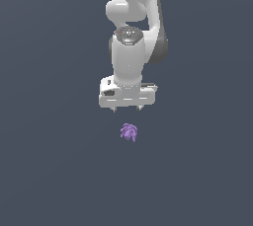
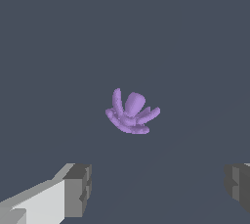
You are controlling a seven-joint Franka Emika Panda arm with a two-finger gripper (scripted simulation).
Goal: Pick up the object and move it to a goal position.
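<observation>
Progress was at the approach stage: nothing had been lifted and no goal marker was visible in either view. In the wrist view, from left to right, both of my fingertips (image 2: 78, 189) stood apart from the object (image 2: 131, 113), which lay on the plain dark surface (image 2: 49, 47) between both pads, untouched. My gripper (image 1: 127, 108) hung released, jaws spread, above the object in the exterior view. Descent, closure, lifting and transfer remained. No containers were present.
</observation>
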